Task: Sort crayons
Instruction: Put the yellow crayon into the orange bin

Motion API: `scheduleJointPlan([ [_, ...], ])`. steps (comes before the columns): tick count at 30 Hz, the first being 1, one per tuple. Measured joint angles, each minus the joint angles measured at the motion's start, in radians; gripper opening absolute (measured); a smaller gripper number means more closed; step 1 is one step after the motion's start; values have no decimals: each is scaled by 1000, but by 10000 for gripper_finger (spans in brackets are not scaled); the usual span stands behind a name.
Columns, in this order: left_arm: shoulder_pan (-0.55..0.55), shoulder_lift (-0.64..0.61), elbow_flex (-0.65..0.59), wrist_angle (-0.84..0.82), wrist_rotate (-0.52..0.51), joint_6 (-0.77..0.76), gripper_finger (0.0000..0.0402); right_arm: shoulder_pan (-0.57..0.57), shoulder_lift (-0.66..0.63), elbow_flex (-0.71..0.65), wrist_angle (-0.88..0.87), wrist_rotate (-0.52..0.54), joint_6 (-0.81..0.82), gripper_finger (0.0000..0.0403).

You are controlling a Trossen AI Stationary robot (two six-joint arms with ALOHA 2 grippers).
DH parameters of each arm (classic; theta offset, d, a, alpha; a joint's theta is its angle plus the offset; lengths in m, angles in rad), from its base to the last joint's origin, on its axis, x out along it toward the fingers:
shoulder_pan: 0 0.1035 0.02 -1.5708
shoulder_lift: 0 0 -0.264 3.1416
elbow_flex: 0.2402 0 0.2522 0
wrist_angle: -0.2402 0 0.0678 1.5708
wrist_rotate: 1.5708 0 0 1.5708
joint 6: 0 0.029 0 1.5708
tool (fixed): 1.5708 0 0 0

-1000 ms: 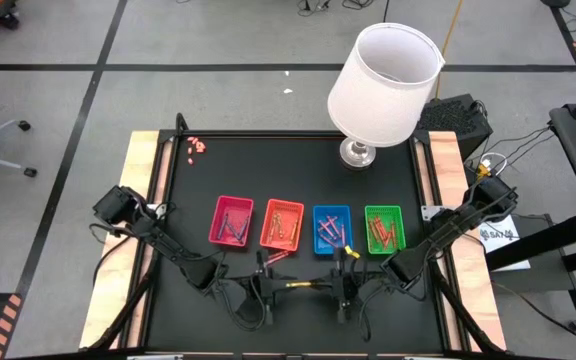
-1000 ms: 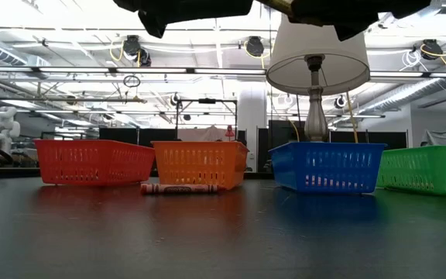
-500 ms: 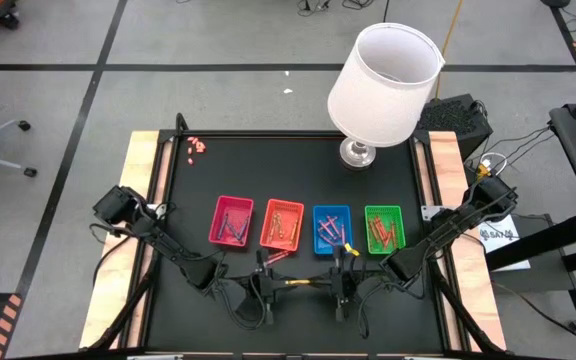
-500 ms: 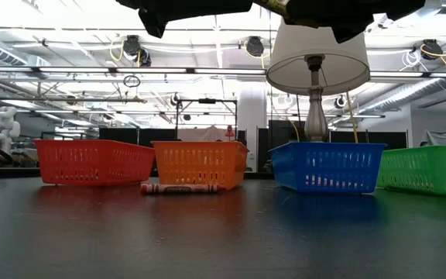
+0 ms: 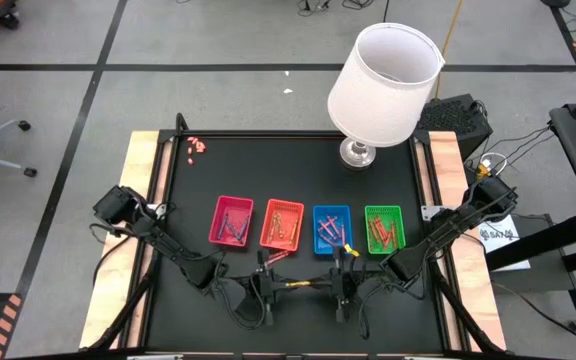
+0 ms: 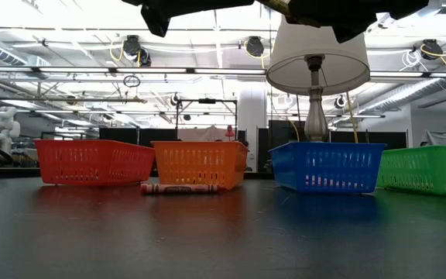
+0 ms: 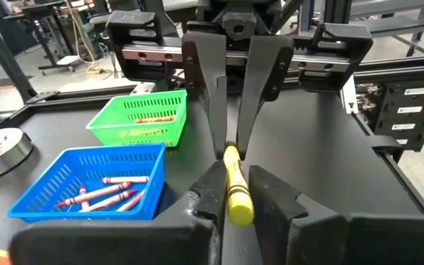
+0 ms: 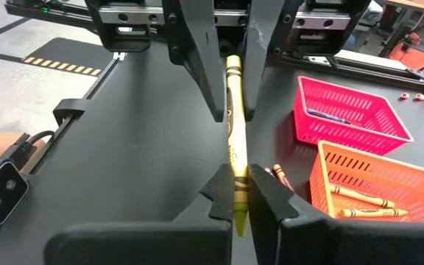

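Room: behind your desk [image 5: 298, 160] you've got a big workshop hall, ceiling lights and cable runs all across the low view.
Desk: black top, a white-shaded lamp [image 5: 383, 85] standing at its far edge, and a little cluster of pink-red bits [image 5: 197, 146] near the far left corner.
Trays: four in a row for you, pink tray [image 5: 232, 221], orange tray [image 5: 283, 224], blue tray [image 5: 332, 229], green tray [image 5: 384, 228], left to right from above, each with crayons lying in it.
Loose crayon: one red crayon [image 6: 178, 188] lies flat on the desk, just in front of the orange tray.
Yellow crayon: look, the yellow crayon [image 8: 233, 140] hangs in the air between your two grippers, on the near side of the trays, one end in each.
Right gripper: your right gripper [image 8: 235, 193] is pinching one end of the yellow crayon, fingers pressed tight on it.
Left gripper: your left gripper [image 7: 234, 193] faces it nose to nose, its fingers close around the other end of the yellow crayon, almost touching it on both sides.
Arms: both reach in low from the left and right sides and meet mid-desk.
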Motion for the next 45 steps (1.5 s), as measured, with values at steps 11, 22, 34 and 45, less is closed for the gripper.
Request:
scheduleJointPlan([
  [11,1,0,0,-12,-2,-12,14,4,1,0,-9,45,99,45],
  [22,-1,0,0,-159,-8,-76,32,42,1,0,-26,72,115,234],
  [34,17,-14,0,-340,-392,-137,33,42,1,0,-66,71,88,251],
  [45,133,-14,0,-645,-395,-605,34,41,1,0,-87,89,85,250],
])
